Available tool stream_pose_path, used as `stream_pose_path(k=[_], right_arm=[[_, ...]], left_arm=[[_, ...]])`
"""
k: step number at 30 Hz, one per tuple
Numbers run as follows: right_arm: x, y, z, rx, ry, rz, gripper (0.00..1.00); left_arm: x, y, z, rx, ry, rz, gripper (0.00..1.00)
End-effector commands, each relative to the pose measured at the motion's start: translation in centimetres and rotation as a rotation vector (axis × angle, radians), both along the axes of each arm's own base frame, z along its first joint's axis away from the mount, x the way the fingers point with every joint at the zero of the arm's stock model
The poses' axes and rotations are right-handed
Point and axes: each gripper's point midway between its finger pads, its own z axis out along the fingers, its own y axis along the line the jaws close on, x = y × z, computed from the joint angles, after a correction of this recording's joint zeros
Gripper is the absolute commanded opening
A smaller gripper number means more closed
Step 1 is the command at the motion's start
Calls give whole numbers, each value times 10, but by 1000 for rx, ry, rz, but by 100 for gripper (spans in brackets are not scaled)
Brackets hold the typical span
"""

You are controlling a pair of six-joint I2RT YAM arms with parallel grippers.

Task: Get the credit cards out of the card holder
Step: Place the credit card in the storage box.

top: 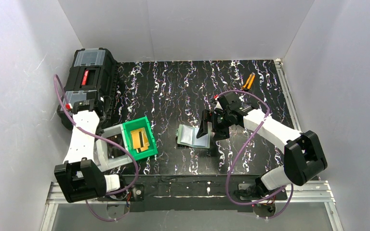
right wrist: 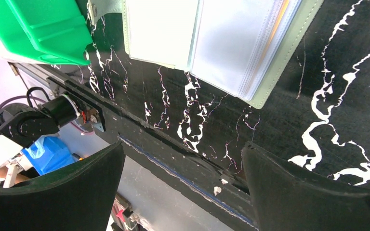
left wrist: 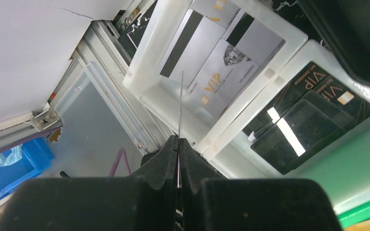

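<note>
Top view: the card holder (top: 194, 136) lies open on the black marbled table (top: 173, 91), mid-scene, and the right gripper (top: 212, 130) sits at its right edge, jaws apart. To the left, the green bin (top: 146, 156) holds gold-orange credit cards (top: 141, 138), and white-clear bins (top: 111, 131) butt against its left side.

Left wrist: the left gripper (left wrist: 178, 144) is pinched tight on a thin card (left wrist: 180, 106), seen edge-on. It hangs over a white compartment holding silver cards (left wrist: 221, 62). The neighbouring compartment holds black VIP cards (left wrist: 308, 110).

Right wrist: the fingers (right wrist: 308, 192) are spread wide with nothing between them. The holder's glossy pockets lie just beyond, with an orange edge (right wrist: 282, 19) peeking from one pocket.
</note>
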Motion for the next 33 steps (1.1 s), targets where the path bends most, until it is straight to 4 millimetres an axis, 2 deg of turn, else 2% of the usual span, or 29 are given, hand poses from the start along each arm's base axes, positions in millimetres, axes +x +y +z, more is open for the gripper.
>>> stream_pose_path(k=[1,10,11,14,15,16,20,24,28,31,33], right_arm=[[-4,5,9,28,-28,37,98],[-5,1,8,12,-44,37,98],[-5,1,8,10,-44,37,98],[-4,1,8,6,-44,36,98],[-4,1,7,4,-43,35,98],[-3,1,7,4,-42,34,98],[-1,2,7,-1,-38,33,98],[4,1,6,-19,-46,22,98],[8,0,2,-42,-45,-5,98],[12,0,-2,-62,-45,-26,97],[15,-1,-6,-77,-45,-46,96]], left_arm=[[10,15,-5,42,14,11,0],[15,37,-8,124,122,27,0],[15,39,-7,126,129,28,5],[20,35,-7,90,117,17,32],[21,33,-7,75,108,11,52],[23,31,-7,60,94,4,61],[24,23,-2,17,35,-14,69],[30,8,11,-57,-70,-58,73],[37,-17,30,-139,-180,-141,74],[42,-44,43,-215,-262,-223,74],[48,-72,49,-275,-314,-298,74]])
